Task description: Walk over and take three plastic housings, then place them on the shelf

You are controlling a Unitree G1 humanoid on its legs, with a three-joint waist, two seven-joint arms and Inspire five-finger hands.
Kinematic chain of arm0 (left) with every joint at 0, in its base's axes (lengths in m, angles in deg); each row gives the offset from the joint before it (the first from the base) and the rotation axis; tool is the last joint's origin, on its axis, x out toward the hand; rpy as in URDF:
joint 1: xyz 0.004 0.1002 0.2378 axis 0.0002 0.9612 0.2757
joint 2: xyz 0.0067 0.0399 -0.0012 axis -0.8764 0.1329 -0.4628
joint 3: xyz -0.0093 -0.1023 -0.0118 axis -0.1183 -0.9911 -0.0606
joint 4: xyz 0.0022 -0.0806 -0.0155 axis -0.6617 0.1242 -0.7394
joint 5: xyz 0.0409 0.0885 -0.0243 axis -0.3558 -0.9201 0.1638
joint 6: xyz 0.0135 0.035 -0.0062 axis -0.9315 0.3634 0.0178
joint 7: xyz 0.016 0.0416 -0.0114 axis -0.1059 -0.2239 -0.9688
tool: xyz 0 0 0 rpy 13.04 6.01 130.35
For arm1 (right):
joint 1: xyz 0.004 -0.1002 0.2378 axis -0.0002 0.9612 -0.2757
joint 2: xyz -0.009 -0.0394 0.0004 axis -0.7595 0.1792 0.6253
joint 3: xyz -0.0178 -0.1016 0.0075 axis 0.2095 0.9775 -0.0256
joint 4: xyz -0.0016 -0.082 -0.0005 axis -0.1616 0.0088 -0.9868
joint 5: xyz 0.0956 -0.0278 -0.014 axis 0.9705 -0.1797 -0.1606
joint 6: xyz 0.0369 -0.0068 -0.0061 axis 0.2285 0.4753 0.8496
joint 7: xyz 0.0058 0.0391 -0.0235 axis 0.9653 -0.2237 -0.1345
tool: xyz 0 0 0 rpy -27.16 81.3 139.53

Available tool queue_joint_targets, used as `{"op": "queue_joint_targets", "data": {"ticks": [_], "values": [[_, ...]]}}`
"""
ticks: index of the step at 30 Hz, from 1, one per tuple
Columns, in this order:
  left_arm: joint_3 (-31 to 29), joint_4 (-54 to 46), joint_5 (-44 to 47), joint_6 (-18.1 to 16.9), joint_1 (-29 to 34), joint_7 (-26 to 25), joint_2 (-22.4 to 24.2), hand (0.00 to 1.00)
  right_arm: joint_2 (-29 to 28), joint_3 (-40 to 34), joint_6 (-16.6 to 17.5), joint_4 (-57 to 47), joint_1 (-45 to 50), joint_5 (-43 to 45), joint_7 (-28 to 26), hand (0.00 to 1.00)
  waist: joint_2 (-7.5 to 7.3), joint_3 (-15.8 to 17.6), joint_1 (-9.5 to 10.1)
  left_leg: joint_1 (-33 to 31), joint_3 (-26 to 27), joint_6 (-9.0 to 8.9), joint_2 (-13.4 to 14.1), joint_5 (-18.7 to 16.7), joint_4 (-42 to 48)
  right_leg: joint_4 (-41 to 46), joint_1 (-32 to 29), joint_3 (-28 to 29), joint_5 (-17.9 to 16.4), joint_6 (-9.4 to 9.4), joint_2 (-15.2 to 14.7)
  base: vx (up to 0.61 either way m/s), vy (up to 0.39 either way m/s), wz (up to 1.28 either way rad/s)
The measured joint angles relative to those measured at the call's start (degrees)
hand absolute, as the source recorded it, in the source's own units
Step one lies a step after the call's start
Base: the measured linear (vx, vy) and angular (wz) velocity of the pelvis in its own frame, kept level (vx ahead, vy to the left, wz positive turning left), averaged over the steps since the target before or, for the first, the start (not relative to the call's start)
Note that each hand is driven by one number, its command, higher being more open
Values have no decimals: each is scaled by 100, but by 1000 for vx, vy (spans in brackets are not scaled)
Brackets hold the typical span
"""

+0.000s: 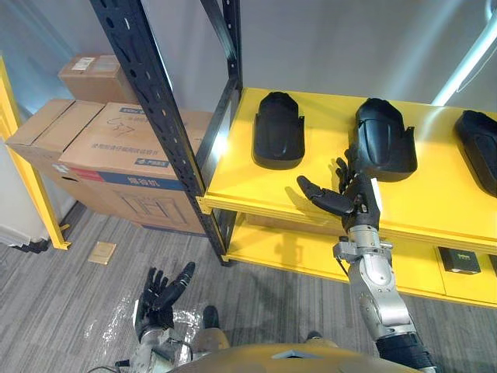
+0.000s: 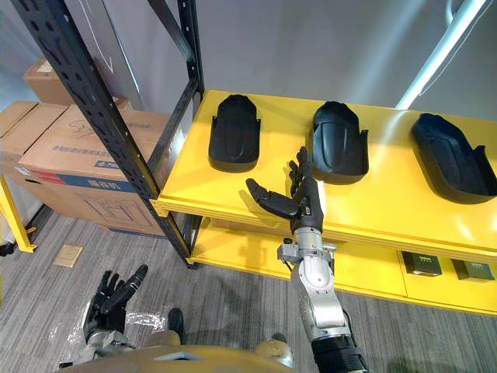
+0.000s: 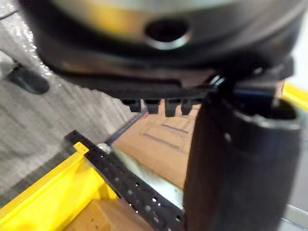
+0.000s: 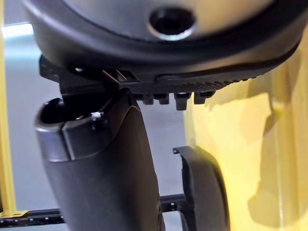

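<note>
Three black plastic housings lie in a row on the yellow shelf (image 1: 256,190): a left housing (image 1: 278,130), a middle housing (image 1: 384,139) and a right housing (image 2: 452,158). My right hand (image 1: 356,196) is raised over the shelf's front edge, just in front of the middle housing, open, with its thumb spread to the left and nothing in it. In the right wrist view a housing (image 4: 204,187) shows past the thumb. My left hand (image 1: 159,294) hangs low over the floor, open and empty.
A black perforated rack post (image 1: 159,105) slants down at the shelf's left corner. Stacked cardboard boxes (image 1: 128,159) stand left of it on the grey floor. A lower yellow shelf (image 2: 373,272) holds small dark boxes (image 2: 420,263) at the right. A yellow post (image 1: 23,167) stands far left.
</note>
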Motion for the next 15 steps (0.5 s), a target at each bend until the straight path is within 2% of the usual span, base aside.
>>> {"op": "queue_joint_targets", "data": {"ticks": [4,7,10,15], "values": [[62,251,339,-54,-146,374,-28,100,4,6,-128,25,-142,-3,-286,100,114,44,64,1,-26,25,-17,-13,0,3,21,-20,25,34,-20,-31,-3,2],[191,473,447,-16,-272,536,-30,100,3,10,-137,36,-281,-4,-388,100,87,60,113,10,-40,47,-38,-25,0,-4,52,-43,33,48,-38,-10,-2,4],[310,691,505,174,-340,601,-32,100,1,40,-147,38,-471,-5,-446,100,28,94,124,17,-76,58,-67,-30,0,-11,94,-82,34,51,-61,-3,-1,7],[364,1065,516,317,-348,649,-57,100,-48,206,-153,229,-601,-14,-556,100,20,99,129,25,-117,52,-108,7,0,-14,135,-151,34,60,-99,4,-4,5]]}}
